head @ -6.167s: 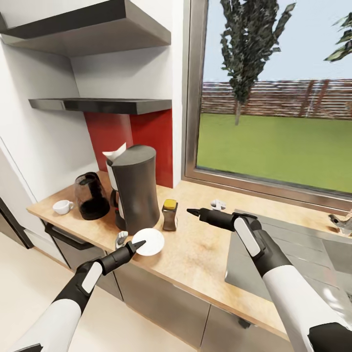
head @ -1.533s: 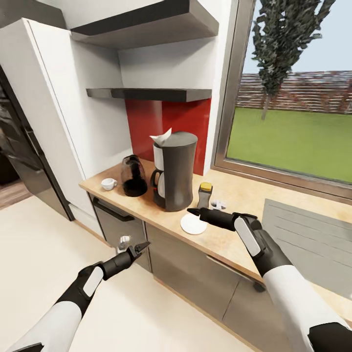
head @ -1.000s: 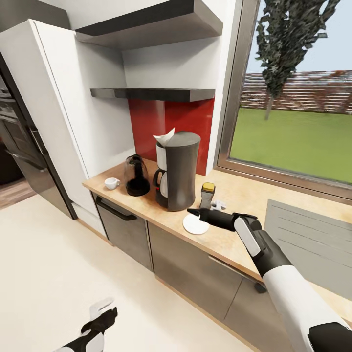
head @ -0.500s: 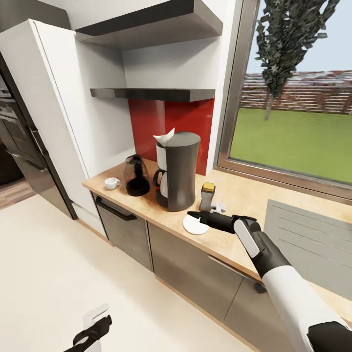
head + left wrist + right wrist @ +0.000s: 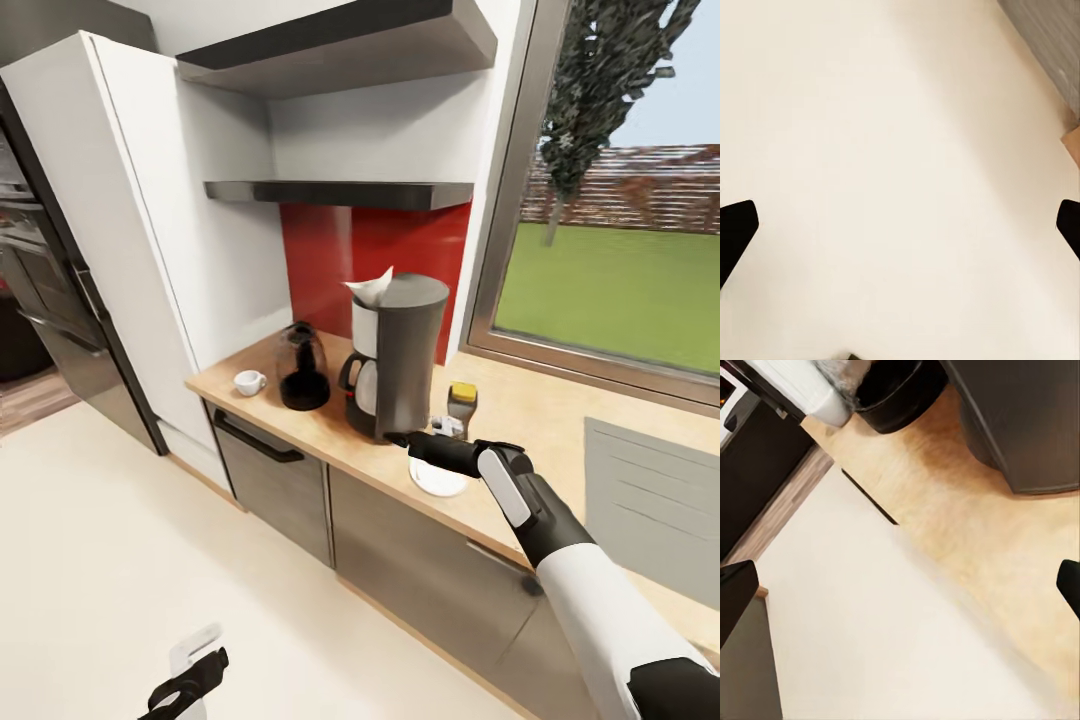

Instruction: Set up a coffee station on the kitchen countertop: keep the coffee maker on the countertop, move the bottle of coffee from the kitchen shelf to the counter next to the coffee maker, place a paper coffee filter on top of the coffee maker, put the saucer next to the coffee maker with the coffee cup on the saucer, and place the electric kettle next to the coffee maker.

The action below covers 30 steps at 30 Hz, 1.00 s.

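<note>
Left gripper (image 5: 190, 680) hung low over the floor, jaws wide and empty, while the right gripper (image 5: 400, 439) hovered spread above the saucer (image 5: 437, 480). The cup (image 5: 249, 381) sat far off at the counter's (image 5: 330, 450) end, past the kettle (image 5: 303, 366) and coffee maker (image 5: 399, 356). I'd roll closer, then grab the cup by its rim.

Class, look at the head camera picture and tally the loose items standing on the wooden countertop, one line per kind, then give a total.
Coffee maker: 1
Paper coffee filter: 1
Electric kettle: 1
Coffee cup: 1
Bottle of coffee: 1
Saucer: 1
Total: 6
</note>
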Available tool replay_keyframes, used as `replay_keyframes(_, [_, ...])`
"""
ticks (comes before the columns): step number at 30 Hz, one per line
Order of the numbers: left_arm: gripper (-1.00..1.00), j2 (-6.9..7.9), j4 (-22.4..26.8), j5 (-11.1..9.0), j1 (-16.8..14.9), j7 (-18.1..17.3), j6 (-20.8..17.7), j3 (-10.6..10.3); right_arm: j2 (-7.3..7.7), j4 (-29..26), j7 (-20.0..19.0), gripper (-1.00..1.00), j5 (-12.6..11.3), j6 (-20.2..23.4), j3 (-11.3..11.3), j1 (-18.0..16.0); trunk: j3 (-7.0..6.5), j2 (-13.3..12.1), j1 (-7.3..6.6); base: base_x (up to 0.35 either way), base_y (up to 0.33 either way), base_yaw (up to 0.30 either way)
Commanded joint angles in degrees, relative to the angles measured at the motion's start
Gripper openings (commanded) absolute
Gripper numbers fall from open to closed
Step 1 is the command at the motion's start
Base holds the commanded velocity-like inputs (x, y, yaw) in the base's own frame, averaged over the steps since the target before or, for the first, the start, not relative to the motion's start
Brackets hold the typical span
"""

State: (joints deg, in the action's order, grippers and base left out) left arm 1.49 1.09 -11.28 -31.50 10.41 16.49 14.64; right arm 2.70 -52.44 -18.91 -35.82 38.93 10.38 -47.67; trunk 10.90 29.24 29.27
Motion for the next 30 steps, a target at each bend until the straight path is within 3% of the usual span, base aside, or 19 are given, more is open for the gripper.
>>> replay_keyframes(1, [1.00, 0.00, -0.1, -0.6, -0.1, 0.0, 0.2, -0.2, 0.03, 0.0, -0.1, 1.00, 0.0, 0.2, 0.1, -0.1, 0.10, 0.1, 0.03, 0.017, 0.334, 0.000])
replay_keyframes(11, [1.00, 0.00, -0.1, -0.6, -0.1, 0.0, 0.2, -0.2, 0.02, 0.0, -0.1, 1.00, 0.0, 0.2, 0.1, -0.1, 0.10, 0.1, 0.03, 0.013, 0.338, 0.000])
replay_keyframes(24, [1.00, 0.00, -0.1, -0.6, -0.1, 0.0, 0.2, -0.2, 0.02, 0.0, -0.1, 1.00, 0.0, 0.2, 0.1, -0.1, 0.10, 0.1, 0.03, 0.170, 0.316, -0.002])
replay_keyframes(30, [1.00, 0.00, -0.1, -0.6, -0.1, 0.0, 0.2, -0.2, 0.02, 0.0, -0.1, 1.00, 0.0, 0.2, 0.1, -0.1, 0.10, 0.1, 0.03, 0.122, 0.330, -0.178])
